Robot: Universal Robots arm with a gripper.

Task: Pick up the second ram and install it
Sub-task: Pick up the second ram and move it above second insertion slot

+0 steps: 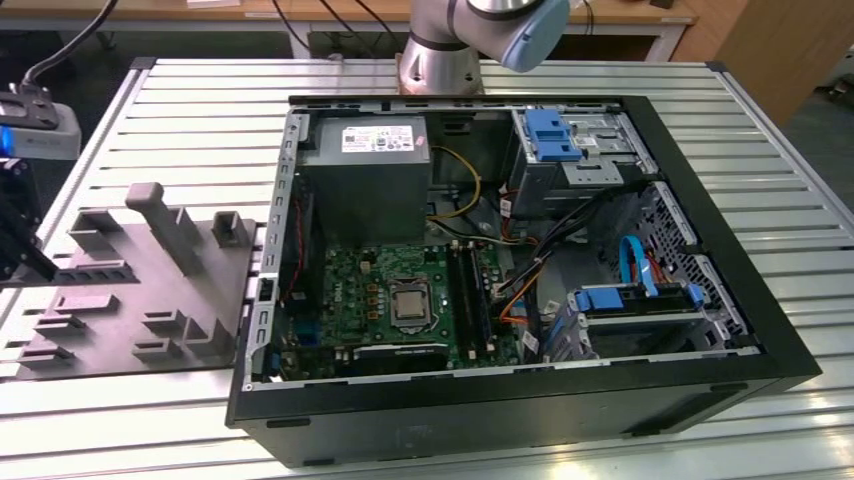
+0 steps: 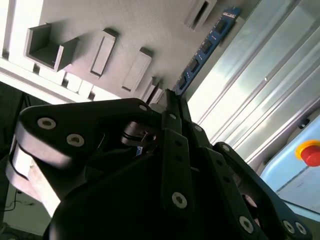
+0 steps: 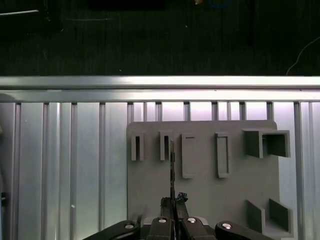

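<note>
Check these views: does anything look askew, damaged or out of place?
Nothing stands out. The second ram sits straight in the tool, edge-on over the grey fixture tray in the first wrist view; the computer case lies open, nothing spilled.

No word, number or sign can be read anywhere. The one printed item is a white label point(image 1: 378, 138) on the grey power supply point(image 1: 360, 175), in the upper middle of the exterior view, inside the open computer case point(image 1: 534, 405). It carries dark lines of print and small marks, all too fine to make out. In the second wrist view the second ram point(image 2: 205, 47) shows black chips on its blue board, with no legible lettering on them.
</note>
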